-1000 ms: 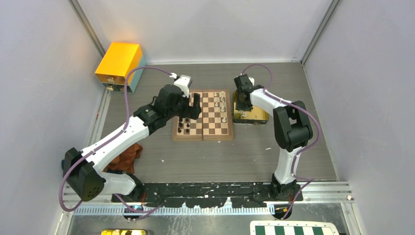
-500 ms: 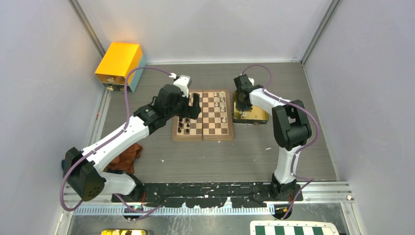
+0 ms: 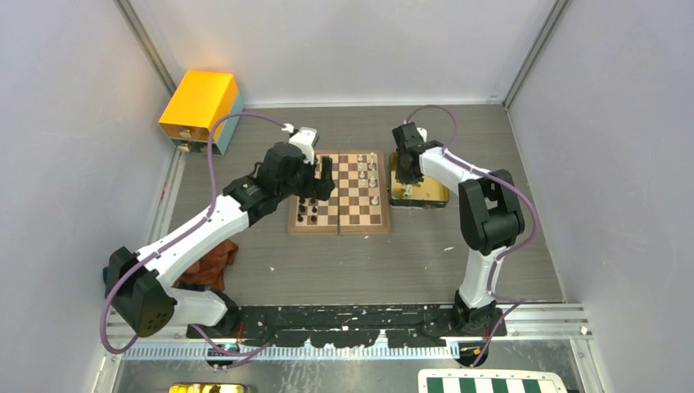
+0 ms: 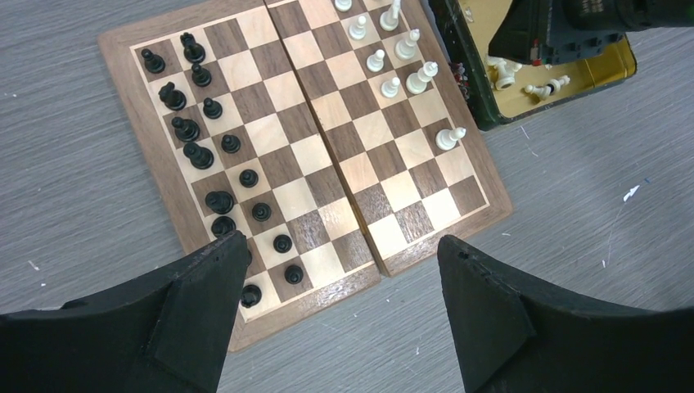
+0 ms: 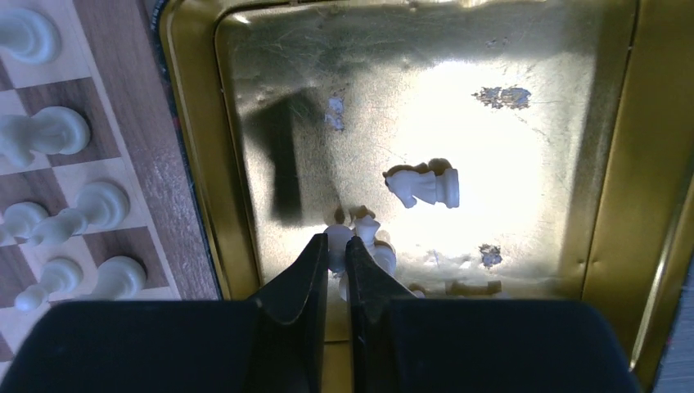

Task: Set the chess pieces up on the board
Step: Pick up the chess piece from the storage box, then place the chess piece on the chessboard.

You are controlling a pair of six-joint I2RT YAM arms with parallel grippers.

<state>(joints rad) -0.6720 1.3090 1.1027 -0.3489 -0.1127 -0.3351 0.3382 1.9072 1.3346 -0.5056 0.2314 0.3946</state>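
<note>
The board (image 4: 360,172) lies square on the grey table (image 4: 573,246), its centre seam running from far to near. Black pieces (image 4: 199,154) stand in two ragged files along the side toward the table's left edge. White pieces (image 4: 421,78) cluster at the far end of the opposite side, one (image 4: 450,137) standing apart nearer in. The left pincer (image 4: 340,241) hangs spread wide with nothing between its fingers. Its left finger (image 4: 196,319) covers the board's near-left corner and its right finger (image 4: 507,319) is over bare table. Toward the right edge, just beside the board, a gold tray (image 4: 601,74) holds loose white pieces (image 4: 548,84) under the right arm (image 4: 573,24).
</note>
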